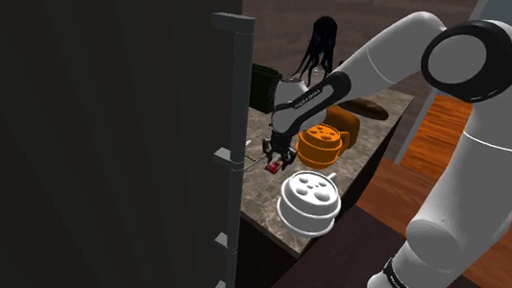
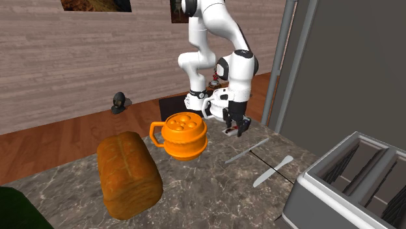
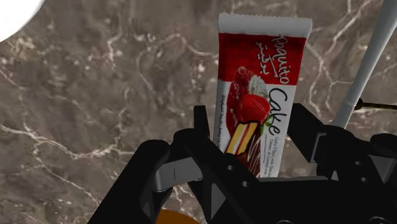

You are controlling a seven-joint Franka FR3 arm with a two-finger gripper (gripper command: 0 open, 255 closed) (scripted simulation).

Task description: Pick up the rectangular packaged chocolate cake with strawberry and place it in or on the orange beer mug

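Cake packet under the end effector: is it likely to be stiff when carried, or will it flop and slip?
The cake packet lies flat on the counter, not yet lifted, so any sagging can't be seen; it is probably stiff enough and light. Its wrapper looks smooth, so it may slip in the grip. Being flat, it should not roll.

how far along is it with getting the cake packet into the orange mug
Done: the open tool is lowered around the red cake packet. In hand: nothing yet; the packet still lies on the counter beside the orange mug. Left: grip the packet, bring it over the mug and release; the mug holds no packet yet.
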